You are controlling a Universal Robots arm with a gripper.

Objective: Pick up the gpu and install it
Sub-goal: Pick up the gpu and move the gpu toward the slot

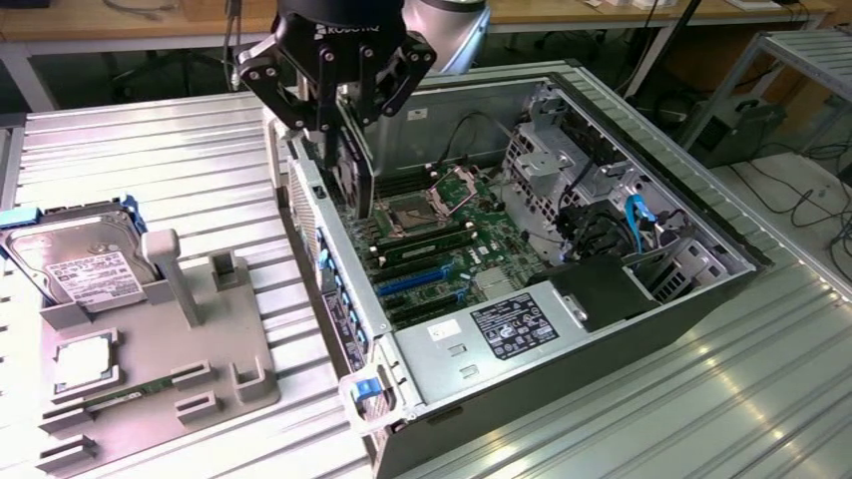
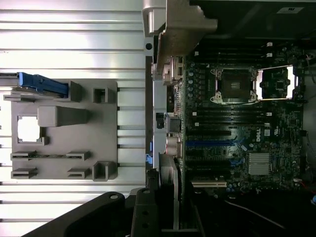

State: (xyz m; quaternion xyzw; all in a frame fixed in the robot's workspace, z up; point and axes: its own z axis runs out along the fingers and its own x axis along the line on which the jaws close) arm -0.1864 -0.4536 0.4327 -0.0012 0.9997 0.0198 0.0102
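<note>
The gripper (image 1: 339, 135) is closed on the gpu (image 1: 357, 180), which hangs on edge just below it. Beneath the card lies the motherboard (image 1: 460, 244) of the open computer case (image 1: 453, 394).

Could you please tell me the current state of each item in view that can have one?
pincer: shut on the gpu, over the computer case.
gpu: held on edge above the motherboard, not in a slot.
computer case: on its side, panel off, open.
processor socket: retention frame swung open.
hard drive: leaning in the gray holder, not installed.
memory stick: lying in the gray holder.
</note>
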